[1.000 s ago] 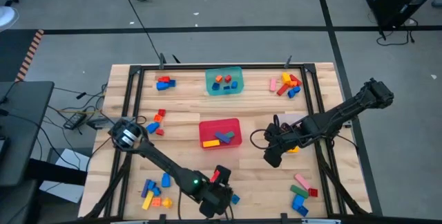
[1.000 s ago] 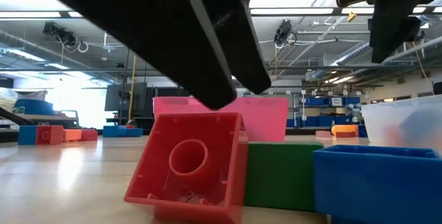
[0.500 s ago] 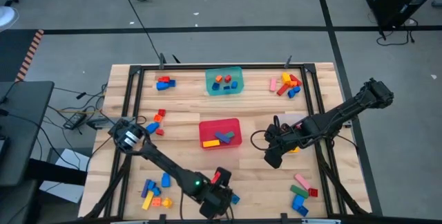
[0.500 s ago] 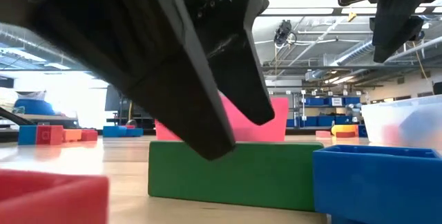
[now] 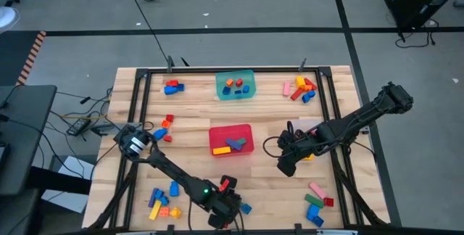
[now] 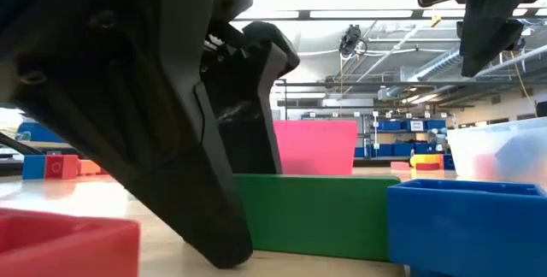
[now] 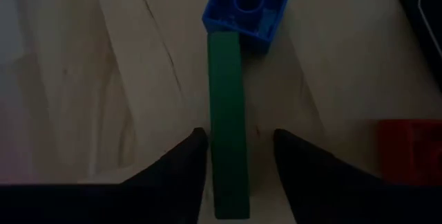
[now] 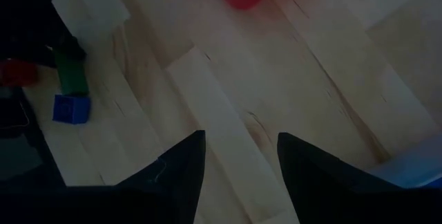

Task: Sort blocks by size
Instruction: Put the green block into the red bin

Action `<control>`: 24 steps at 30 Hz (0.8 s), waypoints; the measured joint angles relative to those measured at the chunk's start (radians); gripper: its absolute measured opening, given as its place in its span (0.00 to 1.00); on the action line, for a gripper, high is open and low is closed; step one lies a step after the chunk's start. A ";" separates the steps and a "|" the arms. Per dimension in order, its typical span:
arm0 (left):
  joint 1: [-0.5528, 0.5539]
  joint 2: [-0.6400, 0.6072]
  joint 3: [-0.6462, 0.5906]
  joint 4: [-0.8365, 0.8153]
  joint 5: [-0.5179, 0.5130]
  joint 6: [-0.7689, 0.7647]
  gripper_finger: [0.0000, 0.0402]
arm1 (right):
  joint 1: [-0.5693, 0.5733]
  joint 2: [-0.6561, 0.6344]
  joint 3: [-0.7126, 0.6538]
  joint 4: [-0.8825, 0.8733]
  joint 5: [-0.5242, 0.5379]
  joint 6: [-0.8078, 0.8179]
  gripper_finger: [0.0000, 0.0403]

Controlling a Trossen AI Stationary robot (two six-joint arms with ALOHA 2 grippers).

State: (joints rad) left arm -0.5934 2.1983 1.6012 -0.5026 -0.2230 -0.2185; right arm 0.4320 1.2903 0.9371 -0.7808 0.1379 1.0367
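Observation:
My left gripper [image 5: 225,204] is open and low at the table's near edge. Its fingers stand on either side of a green bar [image 7: 228,127] that lies flat on the wood; I see a thin gap on each side. A blue brick [image 7: 248,3] lies against the bar's far end and a red brick [image 7: 407,148] lies beside the gripper. In the low view the green bar [image 6: 325,217] lies behind the blue brick [image 6: 470,226] and the red one [image 6: 60,243]. My right gripper [image 5: 286,166] is open and empty above bare wood right of the middle.
A teal tub [image 5: 235,85] stands at the far middle, a red tub [image 5: 230,139] at the centre and a clear tub [image 5: 313,128] under my right arm. Loose blocks lie at the far left [image 5: 172,87], far right [image 5: 301,88], left [image 5: 163,128], near left [image 5: 161,200] and near right [image 5: 317,204].
My left gripper has come down over the green bar, so that it now fills much of the left half of the low view. The red brick, which stood tipped up with its hollow underside showing, has dropped flat onto the table beside the gripper.

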 joint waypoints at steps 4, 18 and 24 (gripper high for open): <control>0.000 0.000 0.000 0.005 -0.001 0.002 0.31 | 0.000 0.000 0.000 0.002 0.001 0.000 0.48; 0.037 -0.144 -0.003 -0.040 0.012 0.093 0.14 | 0.000 0.000 0.000 0.003 0.002 0.010 0.48; 0.125 -0.289 -0.003 -0.155 -0.007 0.114 0.14 | 0.000 0.000 0.000 0.011 0.002 0.014 0.48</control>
State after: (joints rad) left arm -0.4687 1.9092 1.5978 -0.6574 -0.2296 -0.1041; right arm 0.4320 1.2903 0.9367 -0.7701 0.1402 1.0502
